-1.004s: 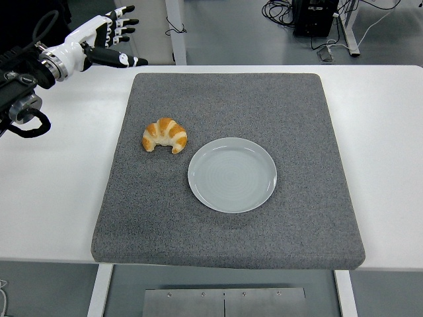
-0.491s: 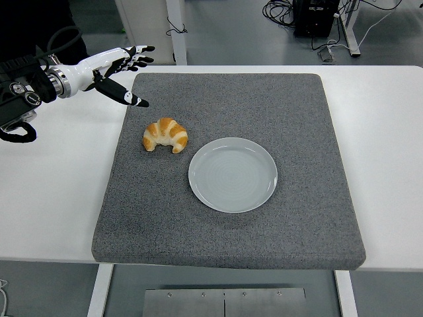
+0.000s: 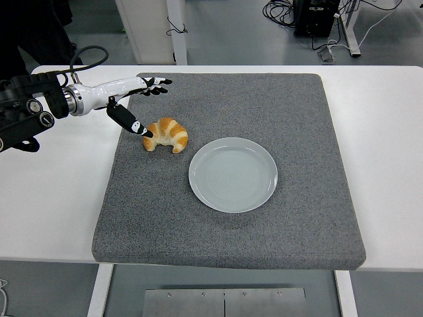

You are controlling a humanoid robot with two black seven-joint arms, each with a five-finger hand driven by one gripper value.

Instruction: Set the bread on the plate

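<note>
Plate, pale grey and round, lies on the dark grey mat that covers the middle of the white counter; nothing is on the plate. Just beyond the plate's far-left rim, and apart from it, the bread, a golden croissant with its curved back away from the plate, rests on the mat.

The left hand reaches in over the mat's far-left corner, farther from the plate than the bread is. Its fingers are stretched out and slightly spread, pointing across the mat's far edge, and they grasp nothing. The thumb angles down toward the bread, its black tip at the croissant's left end; whether it actually touches the crust cannot be told from this view. The white and black forearm behind the hand lies over the bare counter to the left of the mat, well away from the plate.

The right hand does not appear in the picture.
</note>
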